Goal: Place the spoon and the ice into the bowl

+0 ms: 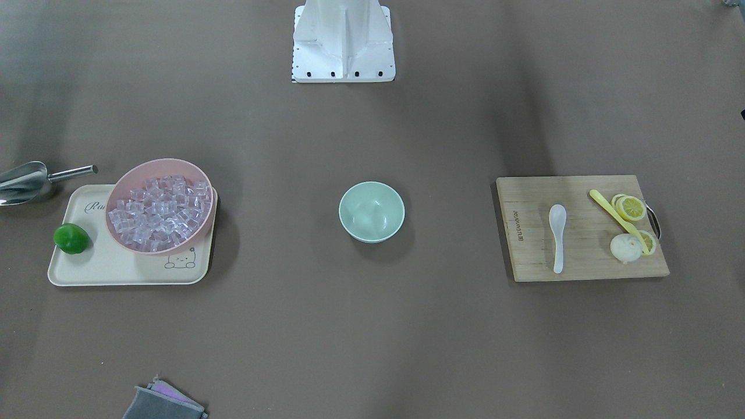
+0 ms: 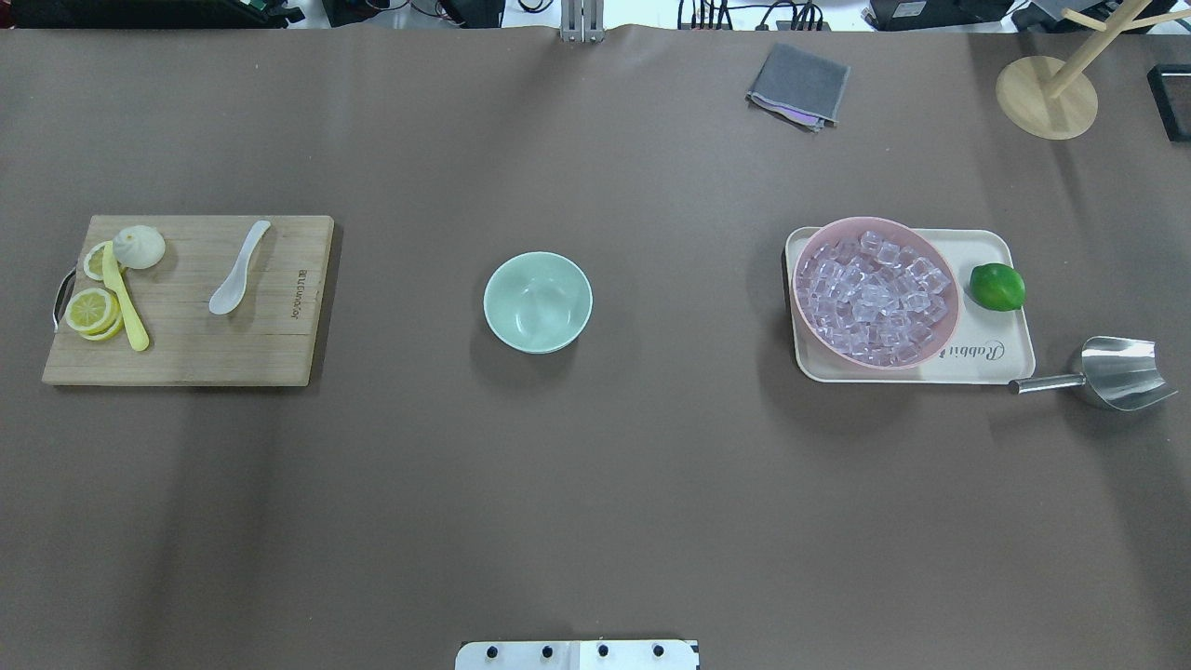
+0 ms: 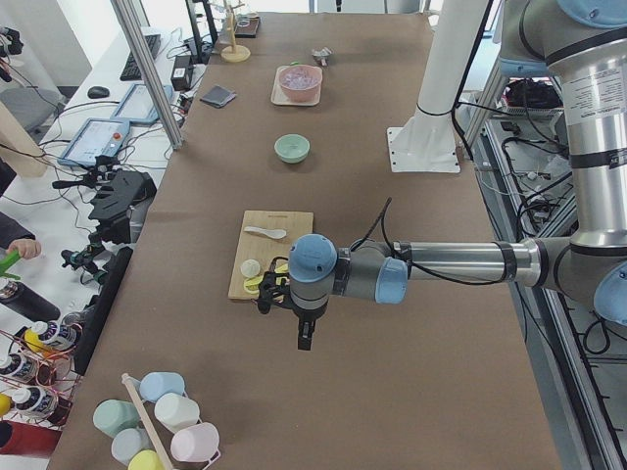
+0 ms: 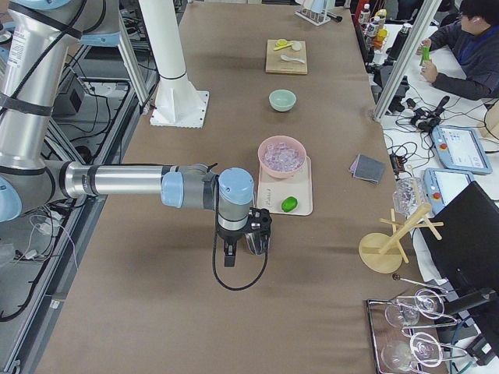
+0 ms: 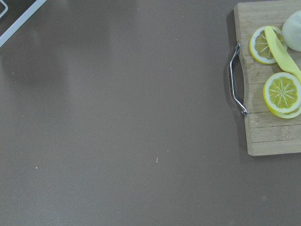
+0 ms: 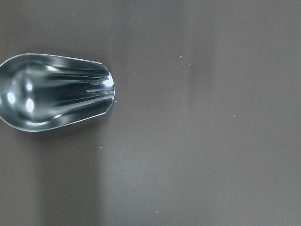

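At the desk (image 2: 595, 521) centre the bowl (image 2: 538, 302) stands empty; the spoon (image 2: 237, 270) lies toward the left edge, the ice (image 2: 875, 298) toward the right. Left fingers (image 3: 305, 336) and right fingers (image 4: 227, 255): spread or clenched, I cannot tell. Glossy spoon and slick cubes could slip, scatter.

A: Where do the high cameras look from?
B: One behind the robot (image 1: 343, 41), one facing it — both share the bowl (image 2: 537, 301). The side cameras look along the table (image 3: 392, 392); the wrist ones hang close above board (image 5: 268, 136) and scoop (image 6: 56, 92).
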You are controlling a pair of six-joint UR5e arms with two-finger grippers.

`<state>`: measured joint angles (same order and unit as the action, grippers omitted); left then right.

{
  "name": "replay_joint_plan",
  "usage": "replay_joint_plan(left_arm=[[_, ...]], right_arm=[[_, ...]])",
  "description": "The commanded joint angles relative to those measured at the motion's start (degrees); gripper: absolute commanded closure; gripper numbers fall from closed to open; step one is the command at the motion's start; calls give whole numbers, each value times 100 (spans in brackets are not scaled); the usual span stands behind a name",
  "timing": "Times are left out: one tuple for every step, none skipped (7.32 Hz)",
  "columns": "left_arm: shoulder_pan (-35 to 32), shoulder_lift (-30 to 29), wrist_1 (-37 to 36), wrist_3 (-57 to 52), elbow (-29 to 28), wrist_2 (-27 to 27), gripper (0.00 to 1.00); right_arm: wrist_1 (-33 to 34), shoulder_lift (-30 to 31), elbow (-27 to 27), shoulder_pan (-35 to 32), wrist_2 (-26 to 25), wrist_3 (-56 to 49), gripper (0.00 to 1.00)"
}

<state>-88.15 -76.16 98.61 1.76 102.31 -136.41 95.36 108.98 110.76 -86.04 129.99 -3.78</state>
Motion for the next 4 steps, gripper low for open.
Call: replay_joint_plan(left_arm=[[0, 5, 9, 9, 52, 0, 1], [0, -4, 9, 9, 53, 0, 1], [0, -30, 26, -26, 0, 17, 1], [0, 22, 418, -166, 52, 522, 1]], right_arm=[[0, 17, 6, 0, 0, 0, 0], [0, 26, -2, 0, -9, -9, 0], [-17, 26, 6, 0, 9, -9, 0], [-17, 35, 24, 0, 17, -9, 0]])
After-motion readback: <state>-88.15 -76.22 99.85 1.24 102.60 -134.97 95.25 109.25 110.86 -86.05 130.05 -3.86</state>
